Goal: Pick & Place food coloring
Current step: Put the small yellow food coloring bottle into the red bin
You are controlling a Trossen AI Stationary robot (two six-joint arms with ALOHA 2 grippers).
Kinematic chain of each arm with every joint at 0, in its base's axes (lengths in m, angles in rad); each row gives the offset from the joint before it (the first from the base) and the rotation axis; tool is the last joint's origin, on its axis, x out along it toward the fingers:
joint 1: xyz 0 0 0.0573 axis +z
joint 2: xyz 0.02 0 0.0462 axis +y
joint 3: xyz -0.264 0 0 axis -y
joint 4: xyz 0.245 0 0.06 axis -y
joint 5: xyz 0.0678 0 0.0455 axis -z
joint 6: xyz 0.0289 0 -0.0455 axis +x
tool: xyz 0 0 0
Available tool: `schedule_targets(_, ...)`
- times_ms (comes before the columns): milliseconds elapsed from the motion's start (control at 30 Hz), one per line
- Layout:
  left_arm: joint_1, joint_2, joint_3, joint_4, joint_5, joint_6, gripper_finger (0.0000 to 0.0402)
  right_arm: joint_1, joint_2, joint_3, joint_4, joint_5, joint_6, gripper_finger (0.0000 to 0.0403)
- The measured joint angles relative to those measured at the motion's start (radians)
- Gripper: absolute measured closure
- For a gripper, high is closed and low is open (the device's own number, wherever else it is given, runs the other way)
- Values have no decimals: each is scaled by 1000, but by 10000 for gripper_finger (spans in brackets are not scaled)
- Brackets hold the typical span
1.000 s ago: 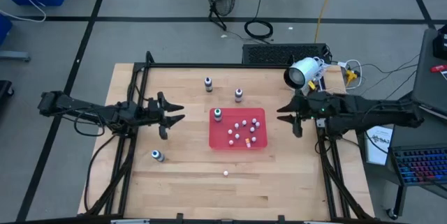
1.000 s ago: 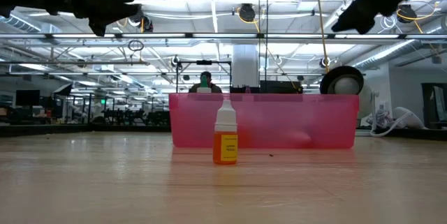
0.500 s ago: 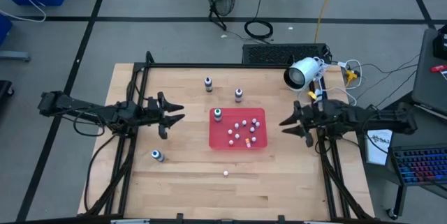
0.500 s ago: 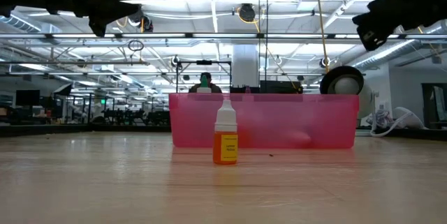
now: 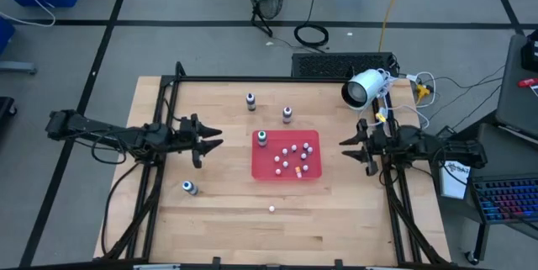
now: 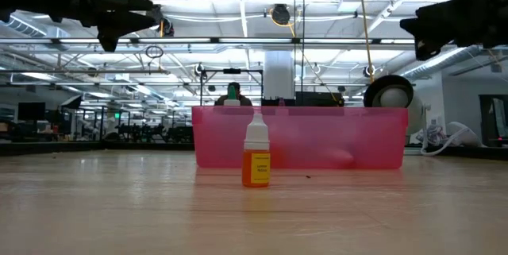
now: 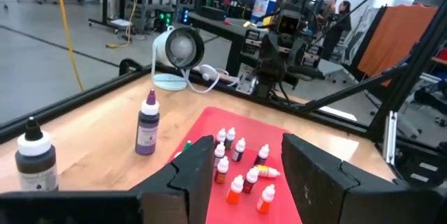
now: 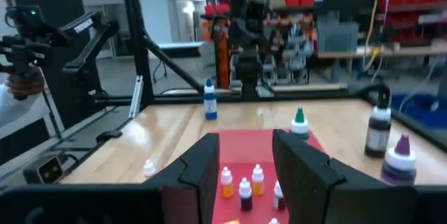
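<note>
Four food coloring bottles stand upright: a dark one (image 5: 250,100) and a purple one (image 5: 287,114) on the table beyond the red tray (image 5: 265,167), a green one (image 5: 262,138) in the tray's far left corner, and a blue one (image 5: 189,187) on the table near the left. My left gripper (image 5: 220,136) hovers level, left of the tray, open and empty; its wrist view shows the dark bottle (image 7: 33,155) and the purple bottle (image 7: 147,128). My right gripper (image 5: 343,147) hovers level, right of the tray, open and empty.
Several tiny bottles (image 5: 292,156) lie and stand inside the tray. A small orange bottle (image 6: 255,162) stands alone on the table in front of the tray. A white lamp-like device (image 5: 363,87) sits at the far right corner. Black frame rails (image 5: 160,161) run along both sides.
My right gripper has sunk and drawn back toward the table's right edge, tipping from a downward slant to level. My left gripper has stayed in place and rolled a little about its own pointing line. No bottle has moved.
</note>
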Motion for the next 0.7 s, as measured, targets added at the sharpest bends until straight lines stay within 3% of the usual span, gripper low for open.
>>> schedule_targets(200,0,0,0,-15,0,-4,231,0,0,-86,157,4,-59,278)
schedule_targets(400,-8,71,0,-8,34,-99,231,0,3,-112,127,1,-54,281)
schedule_targets(533,-74,228,50,11,47,-142,231,0,11,-113,104,1,-60,279)
schedule_targets(700,-195,553,300,-138,0,-40,231,0,11,-114,106,1,-60,278)
